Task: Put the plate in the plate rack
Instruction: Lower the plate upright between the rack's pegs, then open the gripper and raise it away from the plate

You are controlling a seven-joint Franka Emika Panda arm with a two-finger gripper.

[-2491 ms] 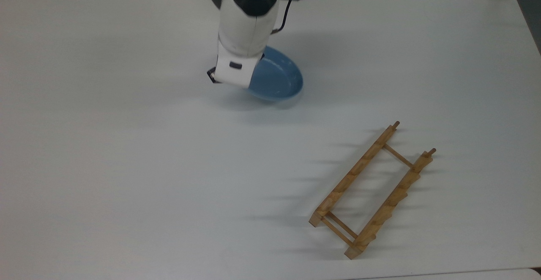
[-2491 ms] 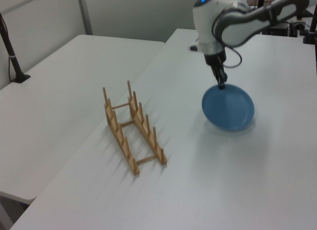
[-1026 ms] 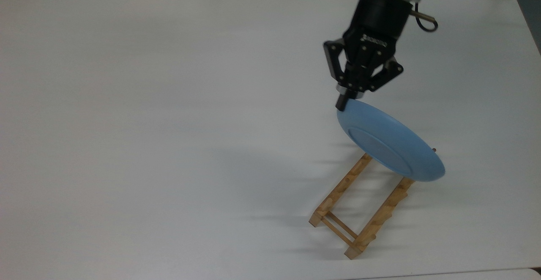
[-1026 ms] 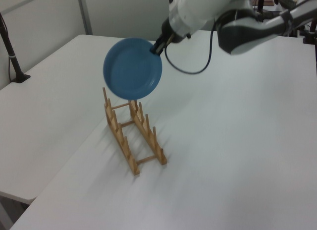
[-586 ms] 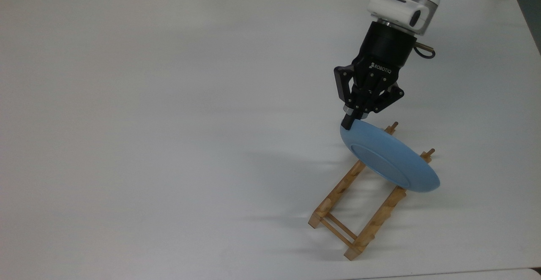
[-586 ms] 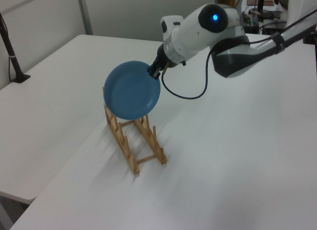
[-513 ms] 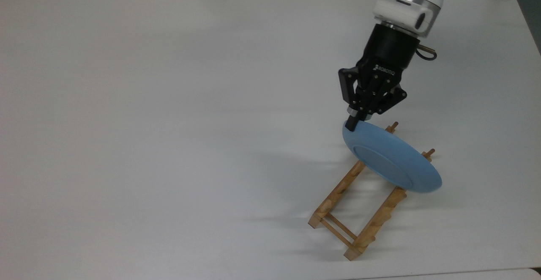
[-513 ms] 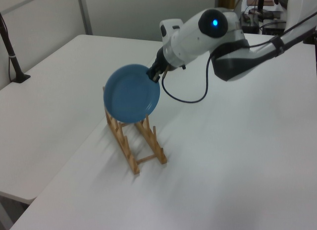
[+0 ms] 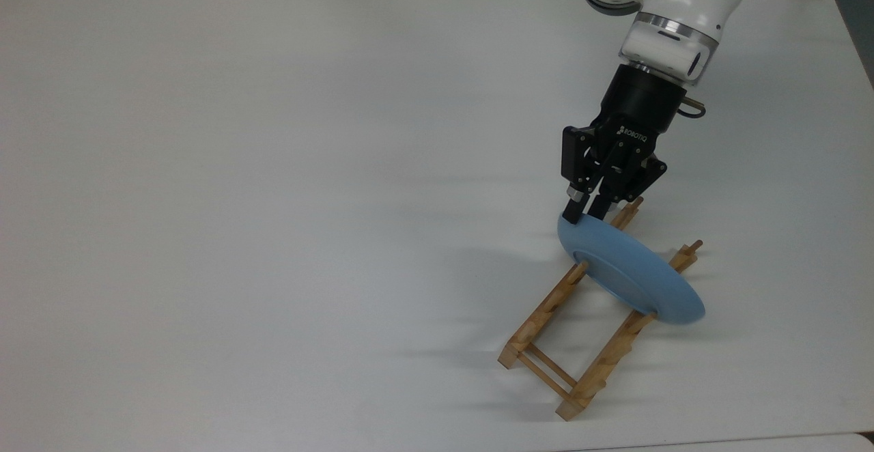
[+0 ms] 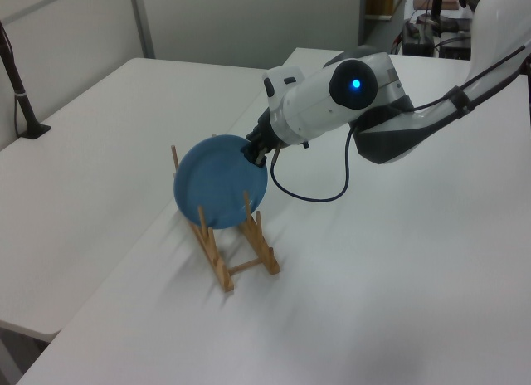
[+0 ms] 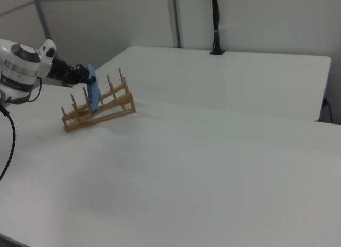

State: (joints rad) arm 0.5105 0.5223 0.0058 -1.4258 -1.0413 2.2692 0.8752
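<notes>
Blue plate [image 9: 635, 274] on edge between plate rack [image 9: 601, 315] pegs; hand [image 9: 586, 214] opening at rim.

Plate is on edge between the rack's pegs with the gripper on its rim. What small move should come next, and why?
Probably keep opening the fingers and let go. The plate stands on edge across both rails of the plate rack, between upright pegs in the left view, so it looks seated. The gripper is only partly open at its upper rim, the only thing left to undo before backing away.
</notes>
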